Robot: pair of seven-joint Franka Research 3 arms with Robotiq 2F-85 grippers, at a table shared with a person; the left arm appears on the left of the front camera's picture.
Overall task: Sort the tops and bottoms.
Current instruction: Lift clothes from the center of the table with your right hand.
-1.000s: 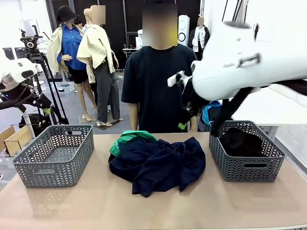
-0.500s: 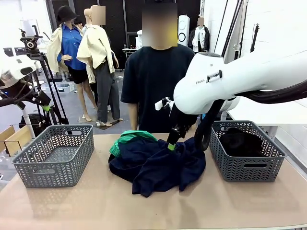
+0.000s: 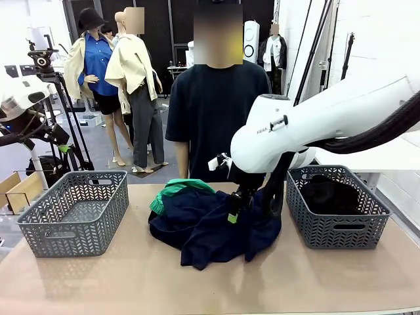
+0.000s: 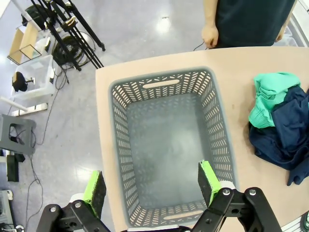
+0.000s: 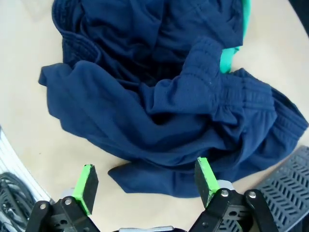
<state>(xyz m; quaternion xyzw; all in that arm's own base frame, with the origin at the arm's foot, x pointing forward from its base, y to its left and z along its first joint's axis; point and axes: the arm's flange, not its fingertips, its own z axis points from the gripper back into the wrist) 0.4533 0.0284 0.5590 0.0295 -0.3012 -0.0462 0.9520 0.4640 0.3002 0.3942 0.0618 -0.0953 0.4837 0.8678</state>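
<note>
A heap of dark navy garments (image 3: pixel 213 226) lies mid-table, with a bright green one (image 3: pixel 176 189) tucked at its far left edge. My right gripper (image 3: pixel 236 209) hangs open just above the heap's right part. In the right wrist view the right gripper (image 5: pixel 145 181) has its green pads (image 5: pixel 87 186) spread over folded navy cloth (image 5: pixel 159 106), with nothing between them. A black garment (image 3: pixel 326 195) lies in the right basket (image 3: pixel 328 230). My left gripper (image 4: pixel 151 186) stands open high above the left basket (image 4: pixel 120 145), which holds nothing. The green garment (image 4: pixel 270 94) and navy cloth (image 4: pixel 285 140) show at that view's right.
The left basket (image 3: pixel 75 213) stands at the table's left. A person in a black T-shirt (image 3: pixel 213 118) stands at the far edge behind the heap, one hand (image 4: pixel 210 36) near the table. Tripods and gear crowd the floor at left. Bare tabletop runs along the near edge.
My right arm has come down over the navy heap, jaws still open. The left arm has not moved.
</note>
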